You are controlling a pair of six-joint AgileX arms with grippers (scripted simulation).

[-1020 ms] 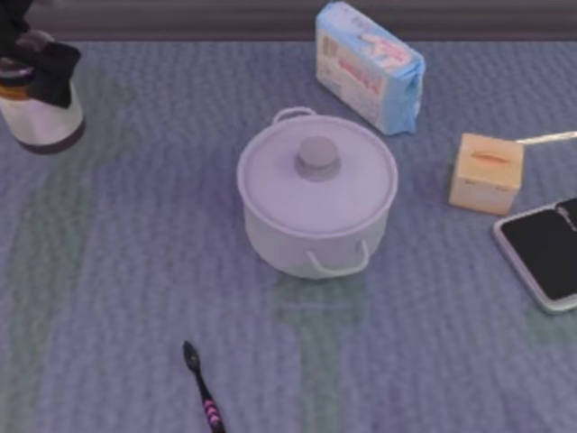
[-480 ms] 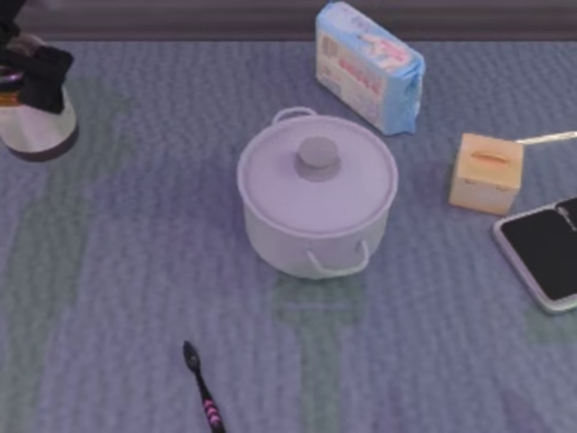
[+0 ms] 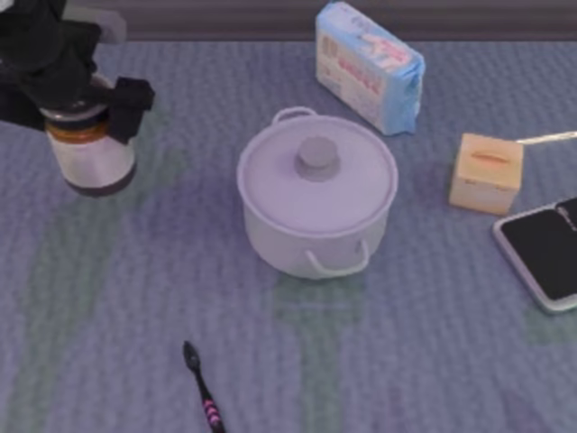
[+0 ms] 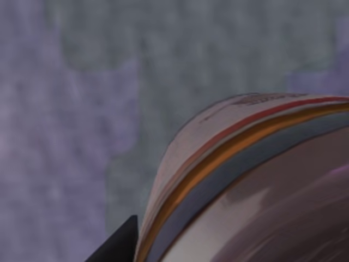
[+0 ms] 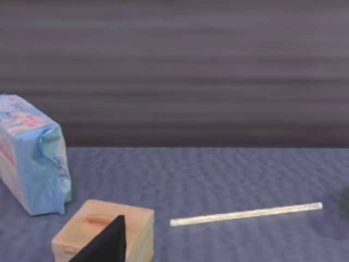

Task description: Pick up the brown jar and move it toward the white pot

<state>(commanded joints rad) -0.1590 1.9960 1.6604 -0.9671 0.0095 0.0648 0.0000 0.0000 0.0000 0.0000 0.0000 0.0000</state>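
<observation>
The brown jar (image 3: 90, 158), with its white label and orange band, hangs at the table's back left. My left gripper (image 3: 77, 106) is shut on it at the lid, one black finger on each side. In the left wrist view the brown jar (image 4: 245, 164) fills the near corner, with one dark fingertip (image 4: 120, 245) beside it. The white pot (image 3: 317, 194) stands lidded in the middle of the table, a wide gap to the jar's right. My right arm is outside the top view; its wrist view looks over the table's back right.
A blue tissue pack (image 3: 368, 68) lies behind the pot. A small wooden box (image 3: 487, 171), a thin white stick (image 3: 545, 137) and a black-faced flat device (image 3: 541, 253) sit at the right. A black toothbrush (image 3: 204, 392) lies at the front.
My left gripper has carried the jar from the far left edge rightward, toward the pot. Everything else has stayed still.
</observation>
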